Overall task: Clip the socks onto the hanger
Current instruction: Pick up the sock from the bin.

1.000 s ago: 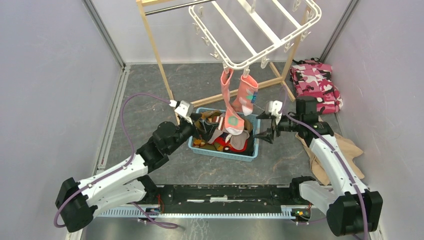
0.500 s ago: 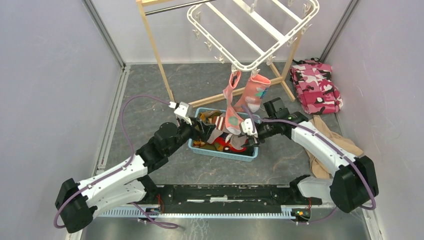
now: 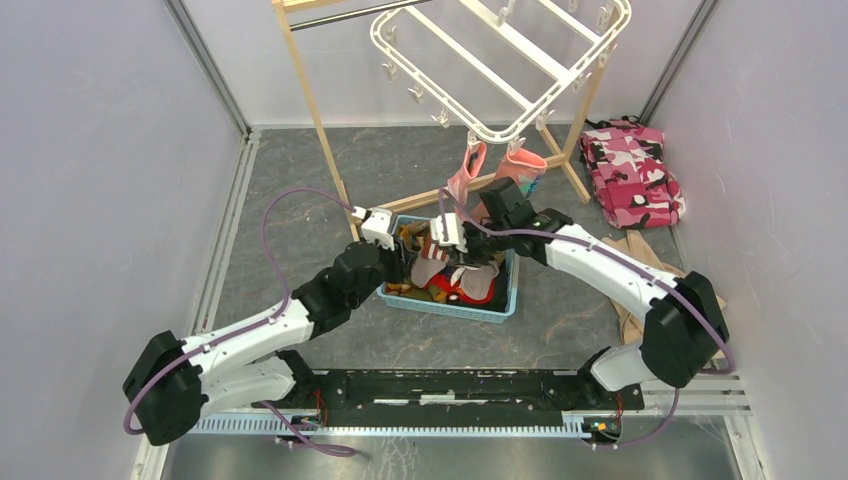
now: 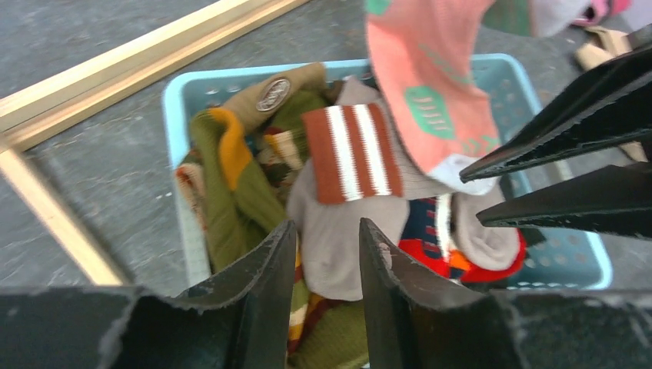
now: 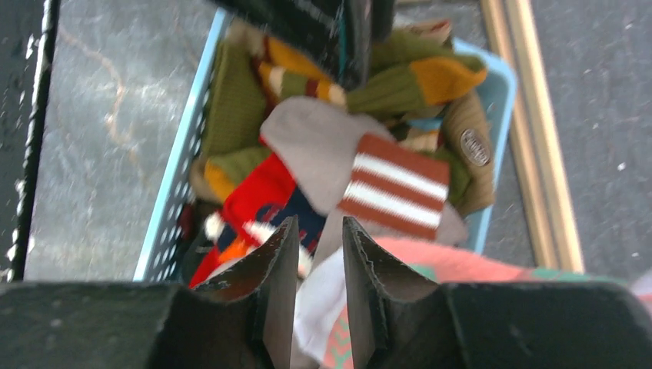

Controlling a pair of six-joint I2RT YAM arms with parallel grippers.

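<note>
Grey-brown sock [image 4: 327, 196] lies beneath the left end effector [image 4: 327, 227] and right end effector [image 5: 320, 223], both slightly spread

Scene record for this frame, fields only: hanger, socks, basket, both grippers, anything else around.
hanger: white rack, raised at rear by wooden stand
clipped socks: two salmon-pink, hanging from near-rim clips
basket: light blue, heaped with socks
top of pile: grey sock, red-white striped cuff
left gripper: over basket, jaws narrowly apart, grip unclear
right gripper: over basket, opposite side, pale cloth between jaws, grip unclear
right side: pink camouflage cloth, tan garment
</note>
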